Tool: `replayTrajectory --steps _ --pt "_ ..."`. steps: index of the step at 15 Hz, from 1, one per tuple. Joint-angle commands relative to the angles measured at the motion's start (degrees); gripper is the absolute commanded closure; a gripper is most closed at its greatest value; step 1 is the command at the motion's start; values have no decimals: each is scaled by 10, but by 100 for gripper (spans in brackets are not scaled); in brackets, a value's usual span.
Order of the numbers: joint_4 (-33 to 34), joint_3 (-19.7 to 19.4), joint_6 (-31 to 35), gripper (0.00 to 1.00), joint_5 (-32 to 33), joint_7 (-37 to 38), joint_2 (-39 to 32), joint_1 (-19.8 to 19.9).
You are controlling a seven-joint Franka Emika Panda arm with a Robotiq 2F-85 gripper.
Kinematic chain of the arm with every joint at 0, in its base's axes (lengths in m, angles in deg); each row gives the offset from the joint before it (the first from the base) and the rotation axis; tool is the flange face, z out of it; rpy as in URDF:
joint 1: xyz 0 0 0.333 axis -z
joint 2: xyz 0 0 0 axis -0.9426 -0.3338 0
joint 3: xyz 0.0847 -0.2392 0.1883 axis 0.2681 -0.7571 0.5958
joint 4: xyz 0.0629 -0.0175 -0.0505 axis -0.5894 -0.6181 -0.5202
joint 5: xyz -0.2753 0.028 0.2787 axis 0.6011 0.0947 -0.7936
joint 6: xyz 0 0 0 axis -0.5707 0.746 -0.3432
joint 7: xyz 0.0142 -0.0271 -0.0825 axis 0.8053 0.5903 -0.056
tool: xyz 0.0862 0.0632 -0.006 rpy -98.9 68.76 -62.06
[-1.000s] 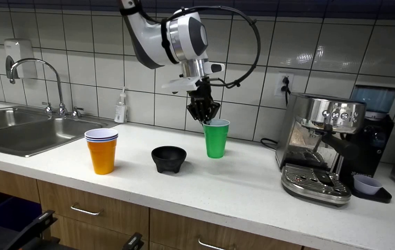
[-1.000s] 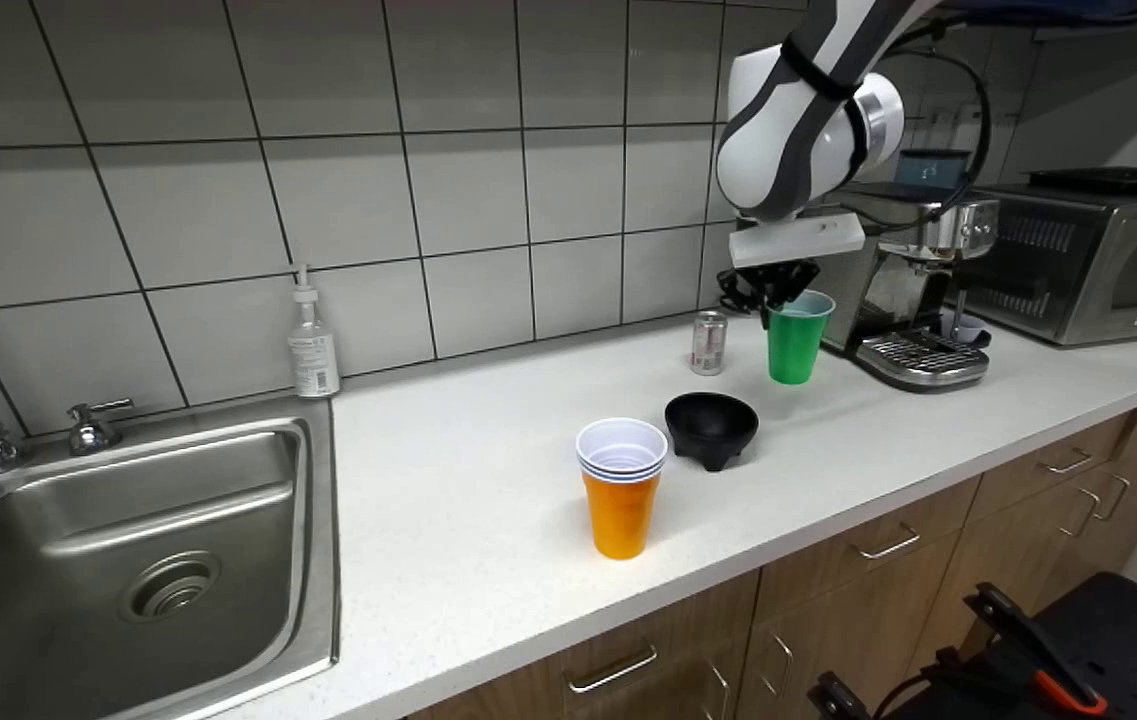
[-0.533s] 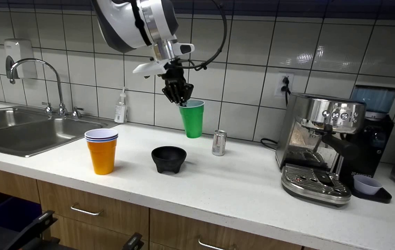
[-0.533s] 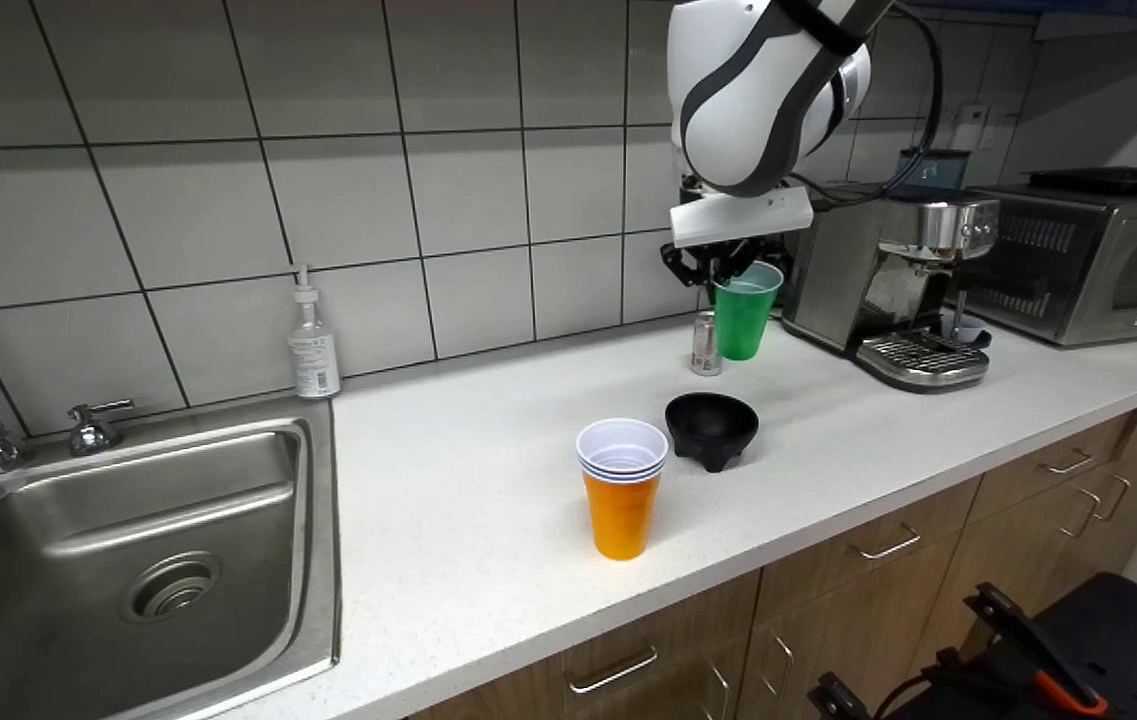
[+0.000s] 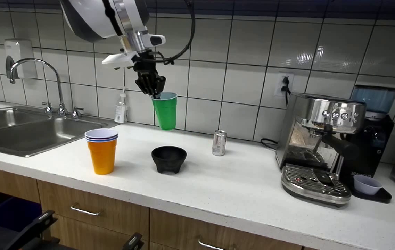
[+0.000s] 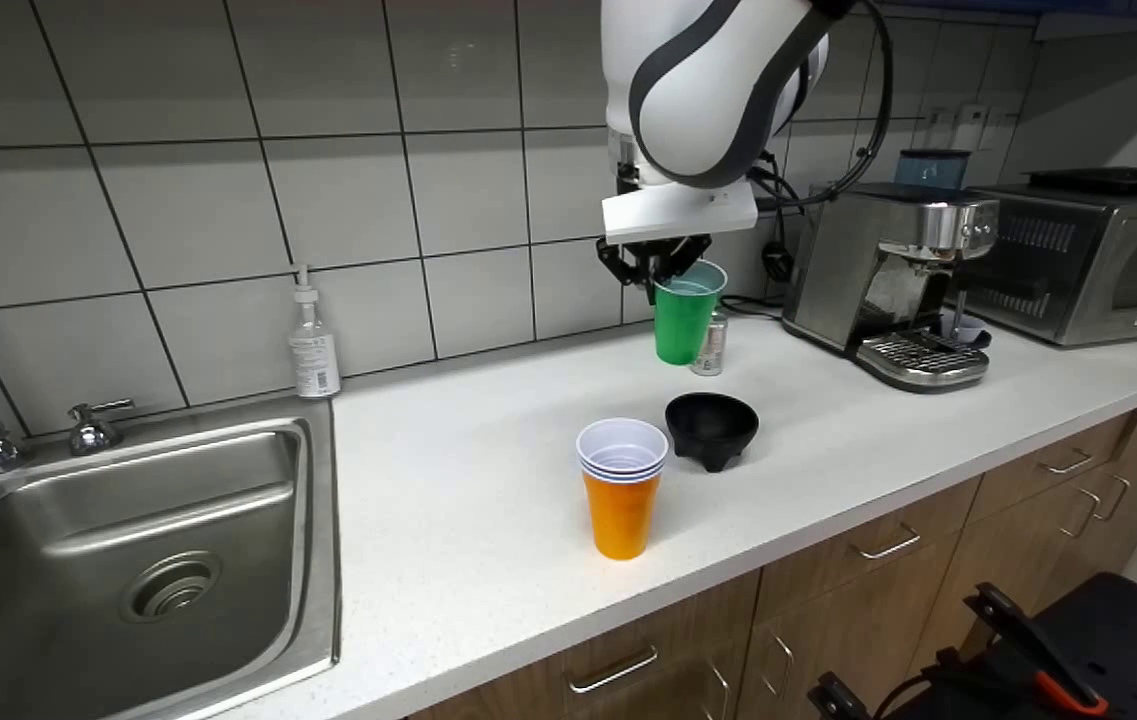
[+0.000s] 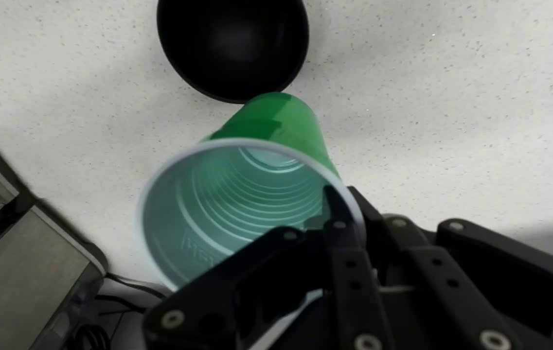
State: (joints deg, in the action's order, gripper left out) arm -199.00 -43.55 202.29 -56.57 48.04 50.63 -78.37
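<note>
My gripper [image 5: 156, 96] is shut on the rim of a green cup [image 5: 165, 113], one finger inside it and one outside. The grip shows in the wrist view, at the gripper [image 7: 342, 197] and the cup [image 7: 300, 129]. The cup looks empty, tilts slightly and hangs above the white counter. A black footed bowl [image 5: 169, 159] stands below and in front of it, and also shows in the wrist view [image 7: 232, 48]. A stack of orange cups [image 5: 102, 158] stands beside the bowl. A silver can [image 5: 219, 143] stands near the wall, partly behind the cup in an exterior view [image 6: 715, 350].
A steel coffee machine [image 5: 317, 149] stands along the counter, with a microwave [image 6: 1108, 260] beyond it. A steel sink [image 6: 158, 570] with a faucet [image 5: 58, 83] is at the opposite end. A soap bottle [image 6: 313, 345] stands against the tiled wall.
The gripper has carried the green cup up off the counter and towards the sink side, to the left in both exterior views. The can behind it has come into sight in an exterior view.
</note>
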Motion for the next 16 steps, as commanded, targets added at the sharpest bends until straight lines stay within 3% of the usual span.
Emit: replayTrajectory --steps 1,16 --pt "-7 33 -24 99 5 30 23 0" --pt "19 120 -131 99 -11 47 43 -26"
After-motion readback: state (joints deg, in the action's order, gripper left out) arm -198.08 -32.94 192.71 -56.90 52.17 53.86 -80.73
